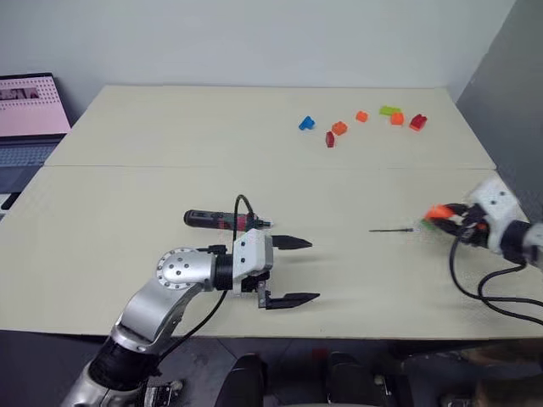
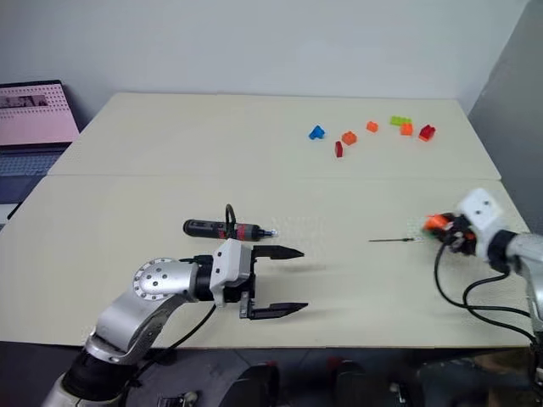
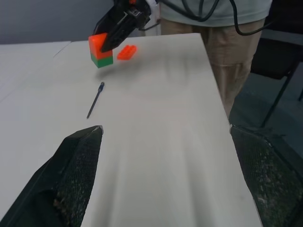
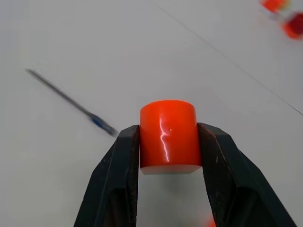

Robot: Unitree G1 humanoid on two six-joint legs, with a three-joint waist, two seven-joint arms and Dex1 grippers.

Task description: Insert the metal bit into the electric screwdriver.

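Beside the metal bit point(image 1: 392, 230), orange brick point(image 4: 168, 132).

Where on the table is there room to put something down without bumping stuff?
Lots of bare table lies at the far left, behind the electric screwdriver. The stretch between the left gripper and the metal bit is bare too. It is crowded at the far right by the plastic bricks, and around the right gripper holding an orange brick.
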